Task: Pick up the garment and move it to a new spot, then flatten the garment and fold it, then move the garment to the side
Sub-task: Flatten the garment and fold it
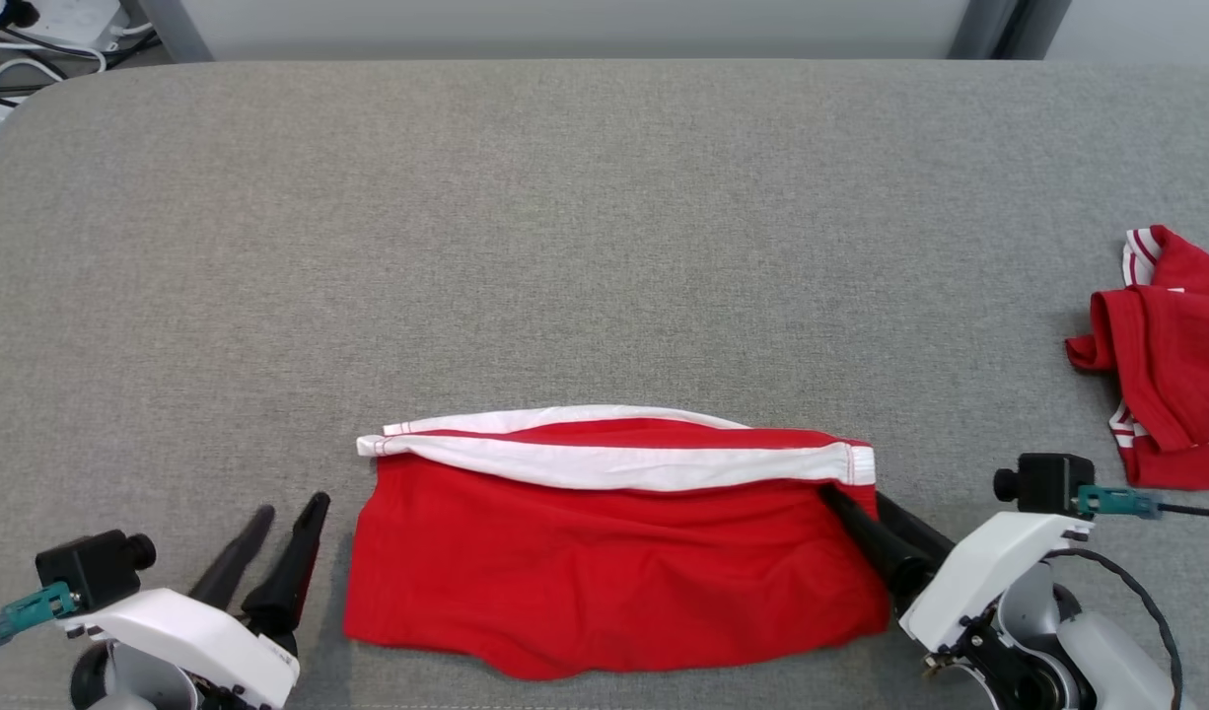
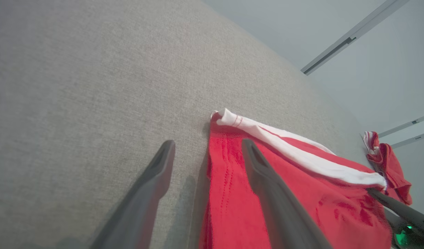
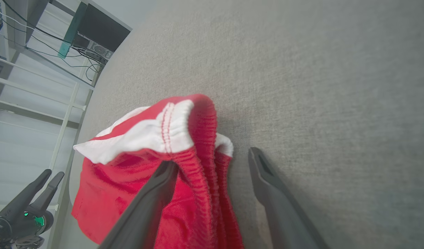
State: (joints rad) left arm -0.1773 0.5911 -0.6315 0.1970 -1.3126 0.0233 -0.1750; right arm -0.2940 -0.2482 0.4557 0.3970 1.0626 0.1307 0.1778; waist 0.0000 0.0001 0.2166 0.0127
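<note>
We are holding both grippers open and empty. The left gripper [image 1: 292, 505] is hovering just beside the left edge of the garment [image 1: 614, 552]. The right gripper [image 1: 858, 501] is sitting at its right end, one finger tucked against the white side stripe, so we are judging that arm nearer. The garment is lying folded on the table [image 1: 604, 247], near its front edge, with its long axis running left to right between our arms.
</note>
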